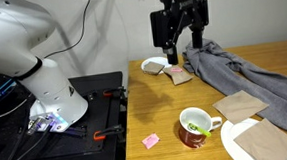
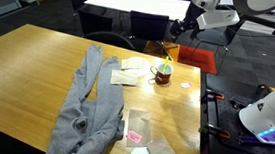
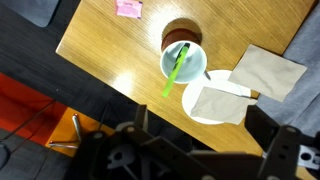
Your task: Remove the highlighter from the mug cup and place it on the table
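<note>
The dark red mug cup with a white inside stands on the light-brown table near its front edge. The yellow-green highlighter leans inside it. In the wrist view the highlighter sticks out over the rim of the mug cup. My gripper hangs open and empty, high above the table and well apart from the mug. Its two dark fingers frame the bottom of the wrist view. The mug cup and gripper also show in an exterior view.
A pink packet lies next to the mug. A white plate with brown napkins sits beside it. A grey cloth sprawls behind. A white plate stands at the back. The robot base is beyond the table edge.
</note>
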Tool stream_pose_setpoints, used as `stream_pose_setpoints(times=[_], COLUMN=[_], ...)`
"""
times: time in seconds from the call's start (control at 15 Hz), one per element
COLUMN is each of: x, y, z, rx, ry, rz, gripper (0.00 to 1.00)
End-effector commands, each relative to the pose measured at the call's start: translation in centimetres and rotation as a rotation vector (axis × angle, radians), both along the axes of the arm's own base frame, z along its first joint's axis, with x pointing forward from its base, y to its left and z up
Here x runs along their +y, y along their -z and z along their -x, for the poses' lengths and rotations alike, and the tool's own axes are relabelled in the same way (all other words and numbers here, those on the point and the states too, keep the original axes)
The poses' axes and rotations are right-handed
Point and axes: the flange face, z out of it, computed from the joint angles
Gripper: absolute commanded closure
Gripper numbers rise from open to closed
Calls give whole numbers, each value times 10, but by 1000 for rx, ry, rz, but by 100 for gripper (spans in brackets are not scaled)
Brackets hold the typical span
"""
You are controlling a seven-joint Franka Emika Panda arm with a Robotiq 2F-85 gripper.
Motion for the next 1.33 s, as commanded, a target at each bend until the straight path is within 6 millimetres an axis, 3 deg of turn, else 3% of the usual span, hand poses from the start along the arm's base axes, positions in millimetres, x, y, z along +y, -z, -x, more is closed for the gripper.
stream_pose_setpoints(times=[0.0,0.47,0.8,1.27], x=[1,-9,-23,-44], y=[23,73,119,156], z=[0,-11,-22,-47], rx=[-40,-42,-50,-115], ry=[104,303,388,440], rz=[56,181,231,285], gripper=[0,0,0,0])
